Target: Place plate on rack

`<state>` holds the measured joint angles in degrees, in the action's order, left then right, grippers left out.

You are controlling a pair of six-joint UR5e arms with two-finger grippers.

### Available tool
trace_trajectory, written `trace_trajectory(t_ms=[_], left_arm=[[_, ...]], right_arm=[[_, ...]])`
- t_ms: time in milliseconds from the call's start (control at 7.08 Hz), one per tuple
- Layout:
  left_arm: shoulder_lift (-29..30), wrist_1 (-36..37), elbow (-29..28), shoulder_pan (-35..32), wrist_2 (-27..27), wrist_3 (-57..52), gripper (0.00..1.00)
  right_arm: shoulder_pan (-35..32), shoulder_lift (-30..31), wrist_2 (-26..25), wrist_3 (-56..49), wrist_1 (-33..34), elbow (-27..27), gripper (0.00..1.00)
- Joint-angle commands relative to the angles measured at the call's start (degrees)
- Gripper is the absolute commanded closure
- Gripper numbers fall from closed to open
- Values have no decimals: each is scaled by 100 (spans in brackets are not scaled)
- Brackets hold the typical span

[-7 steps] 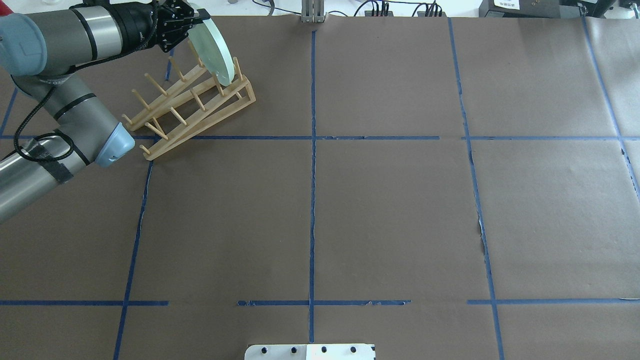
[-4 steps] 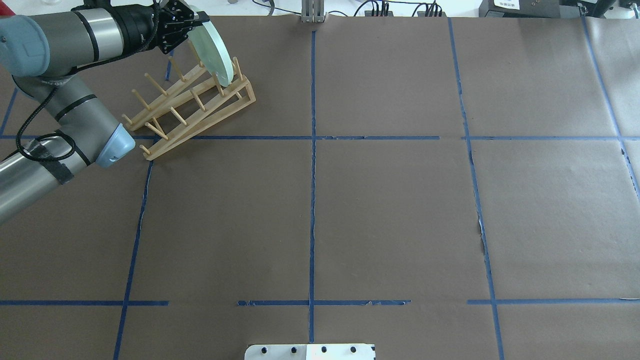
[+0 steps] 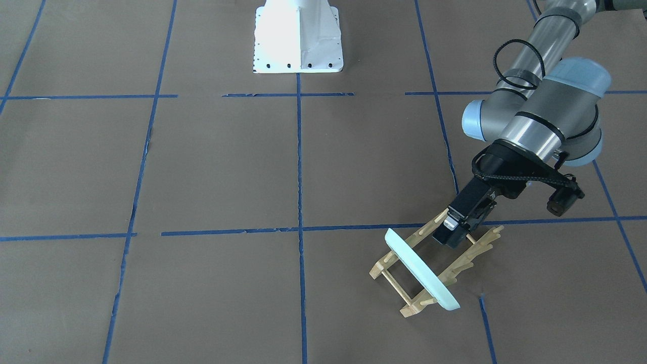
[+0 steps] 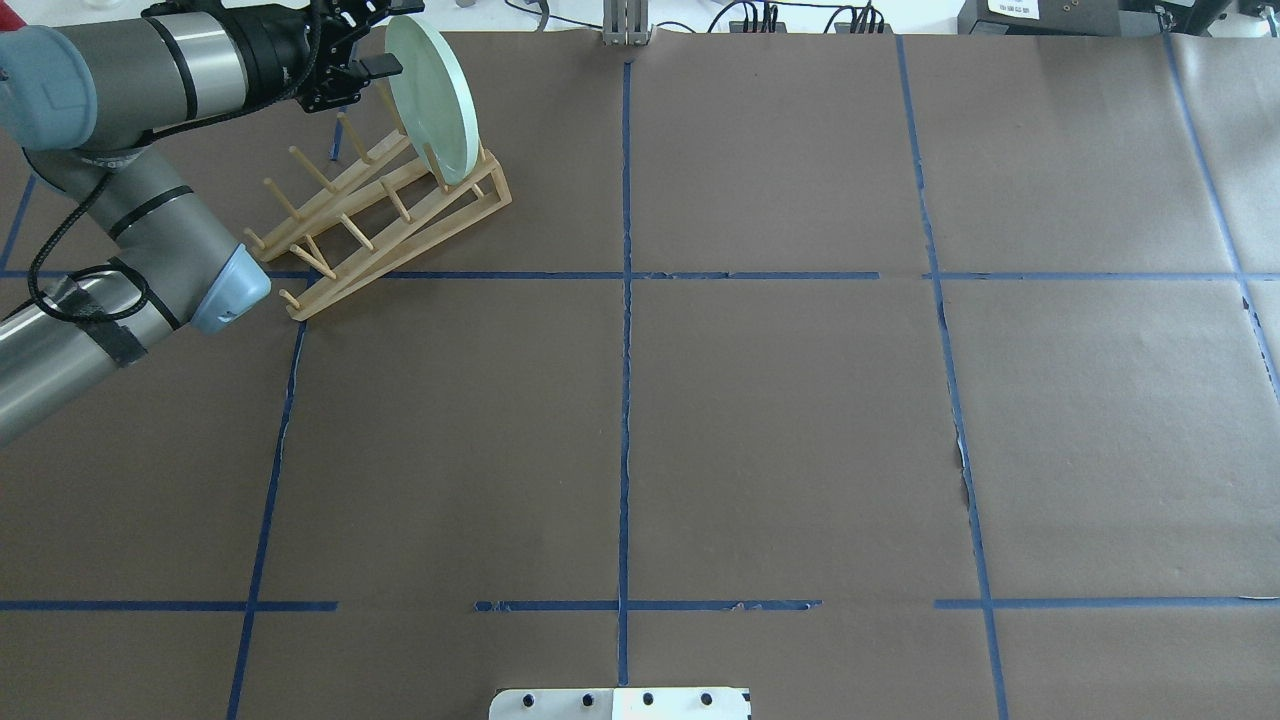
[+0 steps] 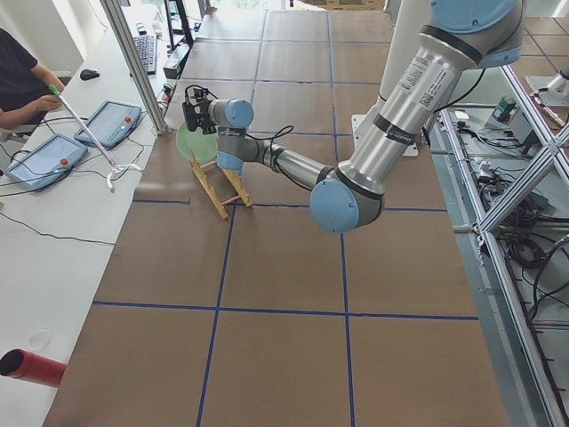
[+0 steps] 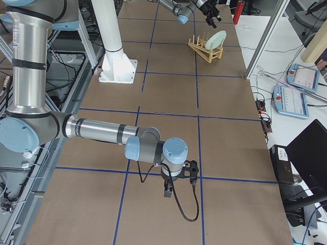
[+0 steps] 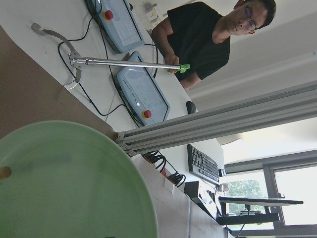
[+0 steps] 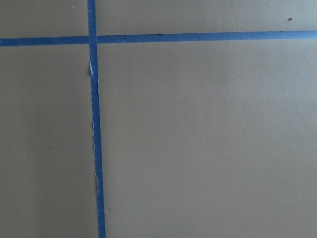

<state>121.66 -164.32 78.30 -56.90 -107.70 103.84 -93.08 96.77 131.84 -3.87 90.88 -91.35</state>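
Jaws on L arm (image 3: 536, 121) sit parted, clear of plate (image 3: 422, 270); we see it on edge in end slot of rack (image 3: 472, 253), leaning so pegs (image 3: 385, 259) prop it. R jaws: can't tell.

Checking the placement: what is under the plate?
The rack is under the plate, which stands on edge at one end. Where its rim meets the wood is covered by the plate.

This is a robotics lab. The table (image 4: 800, 420) is covered with brown paper and marked with a grid of blue tape (image 4: 625, 400). Two industrial arms (image 6: 97, 133) stand on a white base (image 3: 298, 40). Beside the table are aluminium posts (image 5: 133, 62), teach pendants (image 5: 108, 123), a keyboard (image 7: 203, 161) and a seated operator (image 7: 198, 39).
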Motion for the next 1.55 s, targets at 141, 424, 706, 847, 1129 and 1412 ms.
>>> trace_trajectory(t_ms=[141,424,706,847,1129,1412], left_arm=[[-1410,2102,1219,-1004,-2058,-2987,0],[-2659,2622,1363,-1645,-2158,-5518,0],[-3034,4808,1363,-2732,-2106,-9118,0],[-3052,5683,1363,-3243,-2106,-10319,0],[-3096,7099,1555,-3678,-2402,-10744,0],[-3314,7450,1916,-3688,-2501,-10805,0]], right_arm=[[0,0,0,0,0,3,0],[0,0,0,0,0,-6,0],[0,0,0,0,0,3,0],[0,0,0,0,0,-6,0],[0,0,0,0,0,3,0],[0,0,0,0,0,3,0]])
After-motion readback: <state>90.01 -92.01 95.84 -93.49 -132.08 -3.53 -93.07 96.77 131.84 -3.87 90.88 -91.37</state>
